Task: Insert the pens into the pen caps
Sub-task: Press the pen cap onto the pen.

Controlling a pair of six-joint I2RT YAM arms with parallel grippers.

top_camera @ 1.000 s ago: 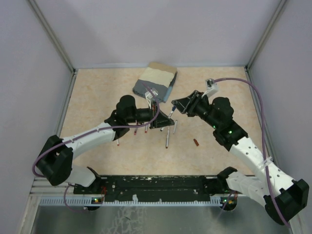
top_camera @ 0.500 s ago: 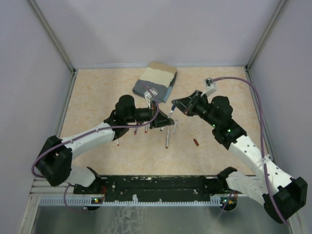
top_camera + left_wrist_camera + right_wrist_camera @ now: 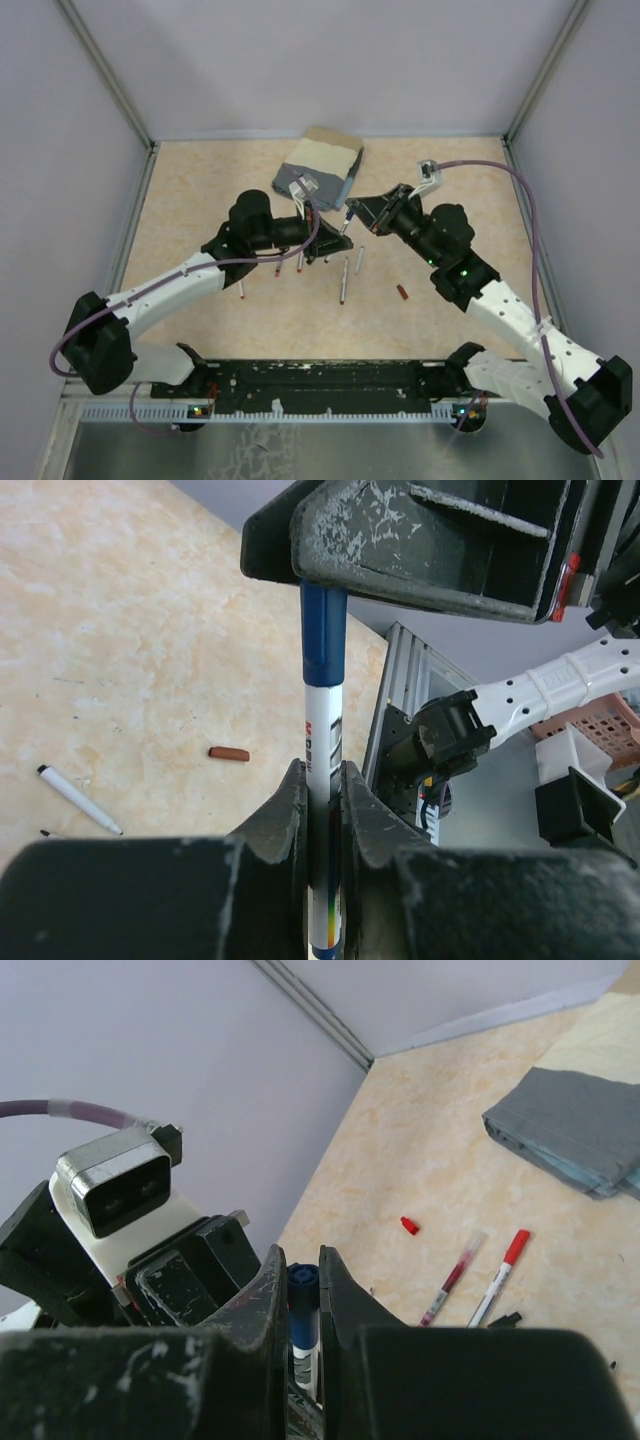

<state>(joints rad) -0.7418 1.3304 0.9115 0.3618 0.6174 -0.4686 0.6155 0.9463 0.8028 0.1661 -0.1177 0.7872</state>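
Risk: cap half-seated. My left gripper [image 3: 322, 792] clenches the white-barrelled marker pen [image 3: 320, 735] mid-air, and my right gripper [image 3: 298, 1265] pinches the short blue plastic cap [image 3: 323, 630] on its tip. If I push off-axis, the pen could slip or the cap jam.

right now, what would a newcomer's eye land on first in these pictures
First, the two arms meeting above the middle of the table: the left gripper clamps the white barrel of a pen, and the right gripper pinches the blue cap on its end. Below them loose pens lie scattered, a small brown-red cap sits alone to the right, and a folded cloth rests at the far edge.
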